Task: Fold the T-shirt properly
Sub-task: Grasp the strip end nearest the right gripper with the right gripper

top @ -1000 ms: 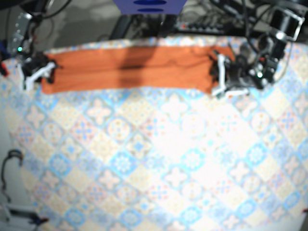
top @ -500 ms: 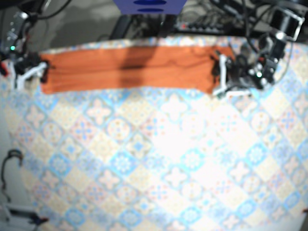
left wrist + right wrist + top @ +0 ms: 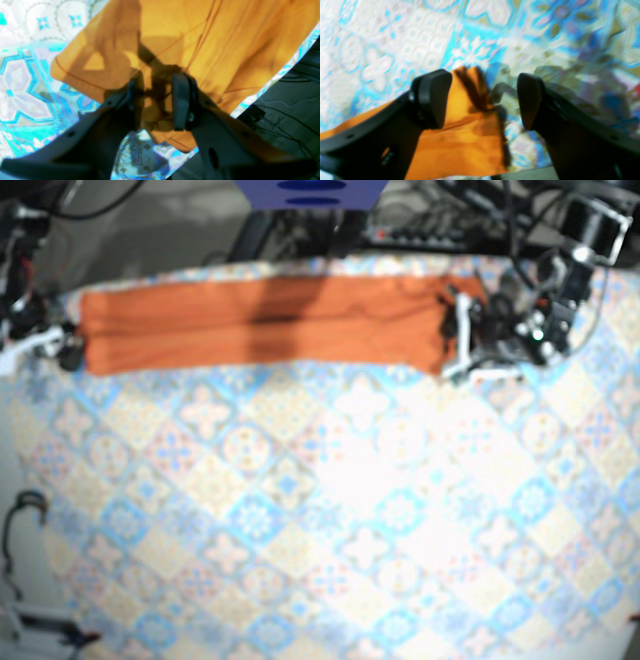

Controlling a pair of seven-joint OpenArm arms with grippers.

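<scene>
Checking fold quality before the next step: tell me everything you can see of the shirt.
The shirt is orange, thin-looking cloth, folded into a long narrow band lying flat along the far edge of the patterned cover. A lengthwise crease runs down it. Seams and wrinkles show at the end under the left gripper, whose jaws stand open over it. The other end's corner lies below the open right gripper. Neither visibly grips it.

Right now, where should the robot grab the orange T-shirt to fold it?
Its short end, from beyond that end. The T-shirt lies as a long flat strip, so the ends are free edges, and the right hand hangs open there.
</scene>
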